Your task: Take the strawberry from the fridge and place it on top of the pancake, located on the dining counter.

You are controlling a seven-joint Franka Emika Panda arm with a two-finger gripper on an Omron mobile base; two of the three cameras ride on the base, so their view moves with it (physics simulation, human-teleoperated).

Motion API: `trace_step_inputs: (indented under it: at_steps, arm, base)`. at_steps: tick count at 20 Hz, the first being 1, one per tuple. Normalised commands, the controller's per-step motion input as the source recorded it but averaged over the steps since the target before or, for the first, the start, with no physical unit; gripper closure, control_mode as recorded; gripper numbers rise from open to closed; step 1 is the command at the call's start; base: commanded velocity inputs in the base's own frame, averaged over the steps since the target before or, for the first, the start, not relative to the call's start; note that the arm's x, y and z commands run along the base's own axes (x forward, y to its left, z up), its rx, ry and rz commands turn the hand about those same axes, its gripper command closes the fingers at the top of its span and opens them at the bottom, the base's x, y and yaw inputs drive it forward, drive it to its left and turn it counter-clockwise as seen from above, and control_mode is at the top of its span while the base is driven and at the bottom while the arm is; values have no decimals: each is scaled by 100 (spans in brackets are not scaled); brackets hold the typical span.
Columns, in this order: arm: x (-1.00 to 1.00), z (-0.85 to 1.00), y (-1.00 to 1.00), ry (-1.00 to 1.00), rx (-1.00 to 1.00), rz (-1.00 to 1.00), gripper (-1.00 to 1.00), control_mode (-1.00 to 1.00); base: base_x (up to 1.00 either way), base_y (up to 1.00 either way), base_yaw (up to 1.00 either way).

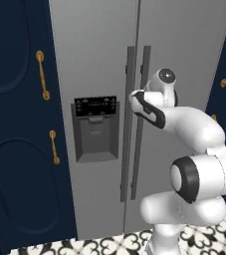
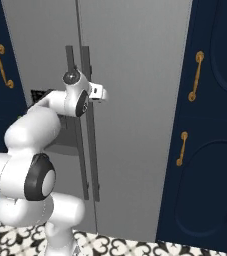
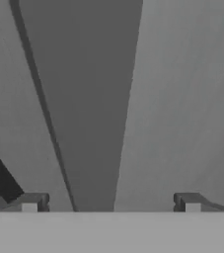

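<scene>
The big grey fridge stands shut between dark blue cupboards with gold handles. Its two long dark handles run side by side down the middle, next to the black drink panel. The pincer is right up at the door, its two tips wide apart with one dark handle between them, holding nothing. The floor has black and white tiles.

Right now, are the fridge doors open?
No. Both doors of the fridge sit flush and shut, with the open gripper facing a door handle, not yet closed on it.
</scene>
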Motion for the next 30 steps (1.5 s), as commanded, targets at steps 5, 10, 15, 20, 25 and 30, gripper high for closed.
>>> trace_step_inputs:
  at_steps: [5,10,15,20,25,30]
  arm:
    - [54,0,-20,-1,1,0,-100,-100]
    - [30,-5,1,-7,0,0,100,-100]
    - [18,-1,0,-4,0,0,100,-100]
    - [-11,0,-6,0,0,0,100,-100]
    - [-87,-7,-39,0,0,0,100,-100]
    - [-100,-1,-86,12,0,0,100,-100]
  base:
    - [0,0,0]
    - [0,0,0]
    - [0,0,0]
    - [0,0,0]
    - [0,0,0]
    - [0,0,0]
